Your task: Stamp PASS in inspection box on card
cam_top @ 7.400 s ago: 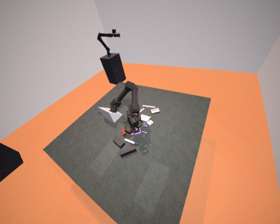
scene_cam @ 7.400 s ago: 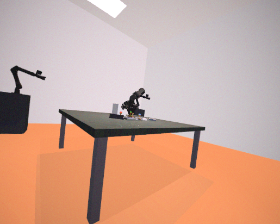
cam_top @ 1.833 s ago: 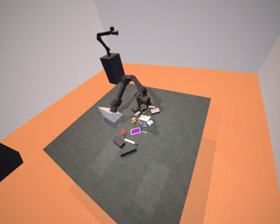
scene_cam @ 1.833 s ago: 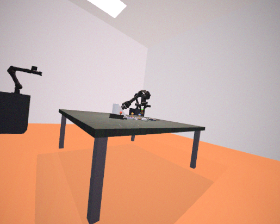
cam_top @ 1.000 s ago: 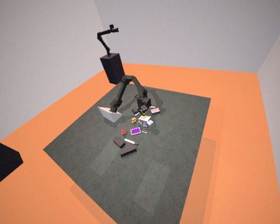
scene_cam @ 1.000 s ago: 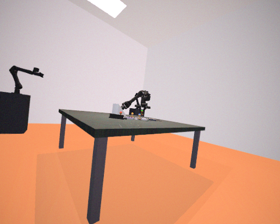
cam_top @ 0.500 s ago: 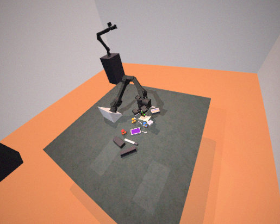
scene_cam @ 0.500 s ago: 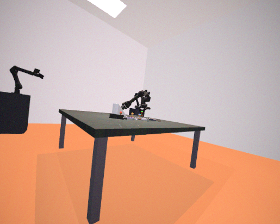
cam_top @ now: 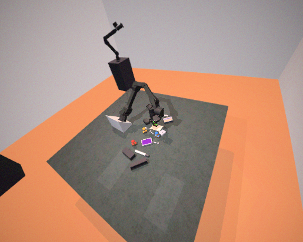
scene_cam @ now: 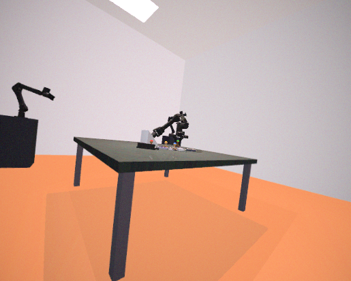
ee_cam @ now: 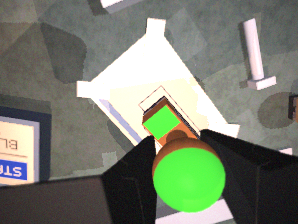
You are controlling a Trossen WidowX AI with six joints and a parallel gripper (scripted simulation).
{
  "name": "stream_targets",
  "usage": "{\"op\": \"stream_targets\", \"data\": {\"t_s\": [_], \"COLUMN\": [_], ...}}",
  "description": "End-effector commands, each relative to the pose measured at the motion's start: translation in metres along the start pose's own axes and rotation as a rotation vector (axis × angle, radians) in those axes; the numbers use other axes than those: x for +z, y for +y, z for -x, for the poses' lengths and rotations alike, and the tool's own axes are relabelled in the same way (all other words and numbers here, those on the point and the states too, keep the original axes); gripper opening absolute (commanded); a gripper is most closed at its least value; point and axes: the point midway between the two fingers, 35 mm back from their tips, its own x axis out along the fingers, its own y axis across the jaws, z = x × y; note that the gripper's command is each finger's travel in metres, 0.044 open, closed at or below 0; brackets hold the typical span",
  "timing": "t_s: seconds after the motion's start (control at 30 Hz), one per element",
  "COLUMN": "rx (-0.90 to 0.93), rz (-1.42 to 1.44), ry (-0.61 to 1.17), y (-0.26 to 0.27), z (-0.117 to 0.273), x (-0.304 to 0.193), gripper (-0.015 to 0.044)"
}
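PASS stamp clamped upright between the jaws, over the card.
Stamp (cam_top: 155,124) (scene_cam: 177,141) (ee_cam: 189,175): round green knob, brown neck and block, green label on block; knob between the jaws, block ahead of them in the wrist view; contact with card cannot be determined. Card (cam_top: 157,128) (ee_cam: 120,95): cream, lying flat beneath and ahead of the jaws. Inspection box (ee_cam: 161,86): thin rectangular outline, partly covered by the block. Ink pad: either the purple, white-rimmed pad (cam_top: 146,141), beyond the card from the jaws, or the STAMP-lettered case (cam_top: 167,119) (ee_cam: 20,135), beside the jaws; which one cannot be determined.
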Motion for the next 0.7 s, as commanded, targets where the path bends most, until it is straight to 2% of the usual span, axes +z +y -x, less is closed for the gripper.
{"op": "stream_targets", "data": {"t_s": [0.0,0.67], "rx": [0.003,0.005], "rz": [-0.006,-0.005], "ry": [0.002,0.002], "y": [0.000,0.000], "z": [-0.003,-0.016], "x": [-0.001,-0.002], "gripper": [0.0000,0.0000]}}
